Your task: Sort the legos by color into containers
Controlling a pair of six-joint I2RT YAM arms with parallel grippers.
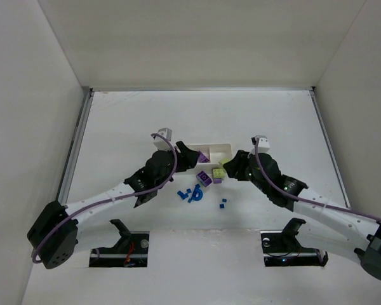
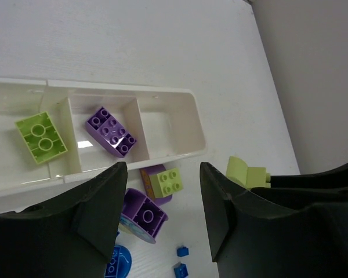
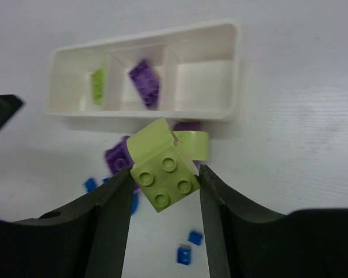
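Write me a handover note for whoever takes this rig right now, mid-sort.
Left tool: open and empty, hovering over the left part of the tray.
Right tool: shut on a yellow-green brick, just short of the tray.
Done: one yellow-green piece sits in an end compartment and one purple brick in the middle. The other end compartment is empty.
Left: drop the held brick in with the yellow-green. Then sort the loose purple bricks, the loose yellow-green ones and all the blue bricks lying on the table.
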